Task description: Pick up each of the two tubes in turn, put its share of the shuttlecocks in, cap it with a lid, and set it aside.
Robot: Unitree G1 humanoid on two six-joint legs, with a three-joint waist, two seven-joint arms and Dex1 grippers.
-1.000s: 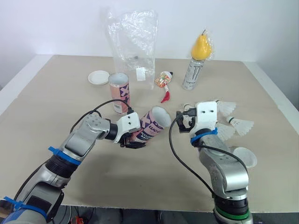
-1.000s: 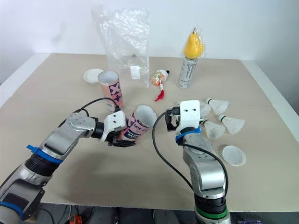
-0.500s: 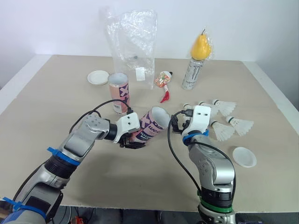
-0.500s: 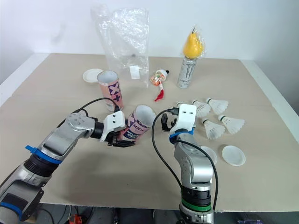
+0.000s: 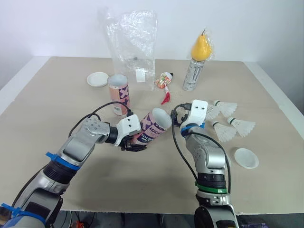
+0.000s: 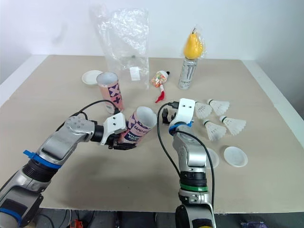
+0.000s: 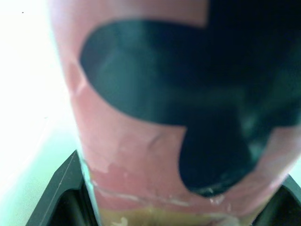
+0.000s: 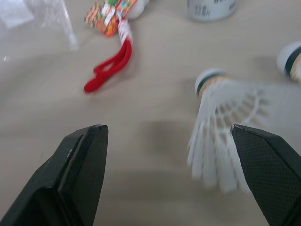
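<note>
tube (image 5: 153,128) tilted, mouth toward right hand (image 5: 176,118)

Dark purple lettering on pink cardboard tube (image 5: 153,128); green bands on white feather shuttlecocks (image 5: 242,126); black mark on silver can (image 5: 192,76); yellow pear (image 5: 200,47); red tassel (image 5: 166,99); beige tabletop (image 5: 57,104).

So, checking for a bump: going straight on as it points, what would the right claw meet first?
Likely bare table; the right claw is open, and a shuttlecock lies just off that line, toward one finger. Depth is unclear.
</note>
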